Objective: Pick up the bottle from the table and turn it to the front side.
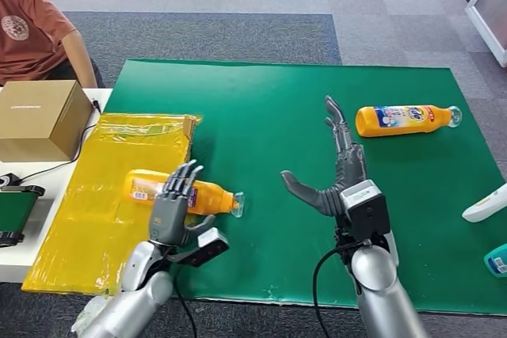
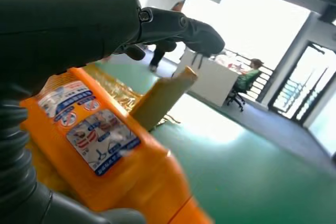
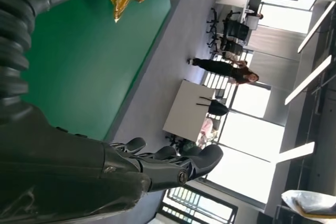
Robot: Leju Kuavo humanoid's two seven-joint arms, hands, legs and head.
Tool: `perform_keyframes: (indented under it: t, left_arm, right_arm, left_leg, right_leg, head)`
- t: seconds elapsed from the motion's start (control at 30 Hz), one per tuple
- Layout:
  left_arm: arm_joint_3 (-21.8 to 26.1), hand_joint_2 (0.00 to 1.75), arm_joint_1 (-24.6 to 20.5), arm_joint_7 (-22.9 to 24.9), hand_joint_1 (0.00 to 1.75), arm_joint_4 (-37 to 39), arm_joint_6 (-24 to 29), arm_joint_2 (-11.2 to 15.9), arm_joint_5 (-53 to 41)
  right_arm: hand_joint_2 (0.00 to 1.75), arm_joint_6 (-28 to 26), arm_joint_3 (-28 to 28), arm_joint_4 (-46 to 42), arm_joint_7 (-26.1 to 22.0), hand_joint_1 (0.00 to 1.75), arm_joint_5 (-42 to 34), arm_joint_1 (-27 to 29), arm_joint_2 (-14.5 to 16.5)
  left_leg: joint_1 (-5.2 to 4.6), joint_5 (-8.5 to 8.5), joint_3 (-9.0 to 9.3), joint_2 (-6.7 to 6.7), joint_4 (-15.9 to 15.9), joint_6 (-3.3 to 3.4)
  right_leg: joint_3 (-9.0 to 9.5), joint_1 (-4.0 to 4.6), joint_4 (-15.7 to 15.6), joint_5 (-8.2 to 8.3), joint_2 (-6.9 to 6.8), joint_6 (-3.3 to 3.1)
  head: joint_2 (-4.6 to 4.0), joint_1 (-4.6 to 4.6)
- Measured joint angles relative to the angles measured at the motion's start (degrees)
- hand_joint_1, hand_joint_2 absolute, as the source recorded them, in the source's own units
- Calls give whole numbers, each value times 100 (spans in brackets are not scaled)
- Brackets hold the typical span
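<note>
My left robot hand (image 1: 173,207): it lies on top of an orange bottle (image 1: 206,198), with my fingers (image 1: 182,178) bent over the bottle's middle. My thumb is down on the near side. I am not holding it yet.
The bottle under my left hand: it lies on its side, part on the yellow plastic sheet (image 1: 89,219) and part on the green mat (image 1: 269,116). Its clear cap (image 1: 238,205) points to the right, over the mat.
Close look from my left wrist: the bottle (image 2: 118,166) is right under my hand, and its label with small pictures (image 2: 101,142) faces up. One dark finger (image 2: 178,30) reaches out above it.
My right robot hand (image 1: 335,176): it is wide and holds nothing. The fingers point away from me and the thumb (image 1: 302,190) sticks out to the left. It floats over the middle of the mat.
Second bottle (image 1: 403,119): another orange one lies on its side farther back on the right of the mat, well apart from both my hands. Its cap points right.
Counter: the green mat covers most of it, and the yellow sheet lies along the mat's left side.
Brown box (image 1: 42,116): it sits on a white counter (image 1: 36,195) to the left.
Person (image 1: 36,29): someone in a rust-red shirt sits behind the box.
Right edge: a white thing (image 1: 487,203) and a blue-green thing (image 1: 496,259) poke in. I cannot tell what they are.
</note>
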Motion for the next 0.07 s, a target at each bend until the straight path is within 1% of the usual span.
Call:
perform_keyframes:
  t: [0.03,0.07]
  left_arm:
    - [20,175,144,-199,0,-332,-106,-28,638]
    - [23,175,219,-291,0,-510,-165,-39,968]
  right_arm:
    - [175,-38,-8,0,2,0,26,66,-22]
    - [175,-57,-13,0,3,0,40,101,-34]
  left_leg:
    - [0,-1,-1,0,0,1]
    - [0,-2,-2,0,0,1]
  right_leg:
    - [0,0,-1,-1,0,1]
    - [0,0,-2,-1,0,1]
  head:
    - [0,0]
    - [0,0]
